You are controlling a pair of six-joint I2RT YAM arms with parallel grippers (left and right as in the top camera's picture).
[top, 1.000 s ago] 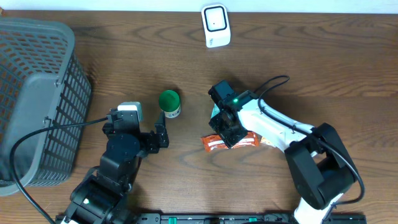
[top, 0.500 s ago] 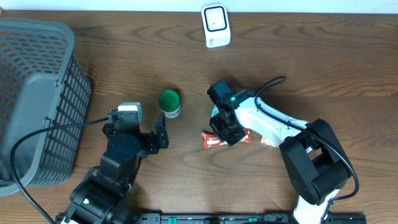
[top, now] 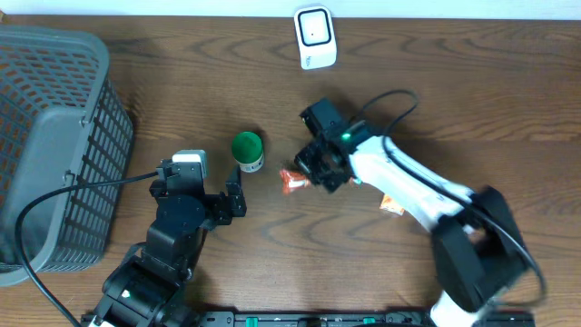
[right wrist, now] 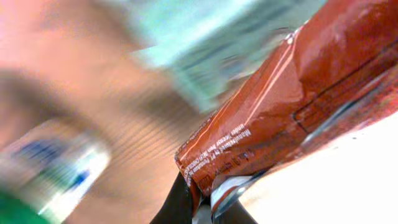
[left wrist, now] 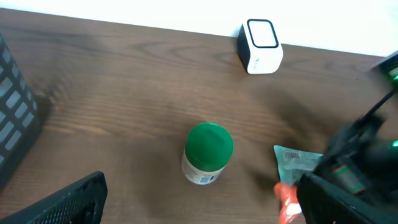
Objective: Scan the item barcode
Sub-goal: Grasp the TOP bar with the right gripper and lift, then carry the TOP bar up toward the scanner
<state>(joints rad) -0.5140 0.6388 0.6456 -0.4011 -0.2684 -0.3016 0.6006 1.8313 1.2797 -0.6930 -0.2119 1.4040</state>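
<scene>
Overhead view of a dark wooden table (top: 508, 82) with two robot arms reaching in from the near edge. The right gripper (top: 313, 174) is pressed shut on one end of an orange snack packet (top: 292, 180), near the middle of the table. The free end of the packet sticks out to the left of the jaws. The right wrist camera shows the same grip very close: the glossy orange packet fills the upper right of the frame, with small white print along its edge, and dark fingers (right wrist: 186, 202) pinch its lower corner. The background there is blurred.

The left gripper (left wrist: 202, 193) is spread wide and holds nothing. It points at a small white bottle with a green lid (top: 247, 150), which stands upright just to the left of the packet, not touching it. From the left wrist camera a separate pale packet beside the orange one shows printed marks, too small to read.

A white barcode scanner (top: 315, 36) stands at the far edge of the table, well apart from the packet. A grey mesh basket (top: 54, 145) sits at the far left.
</scene>
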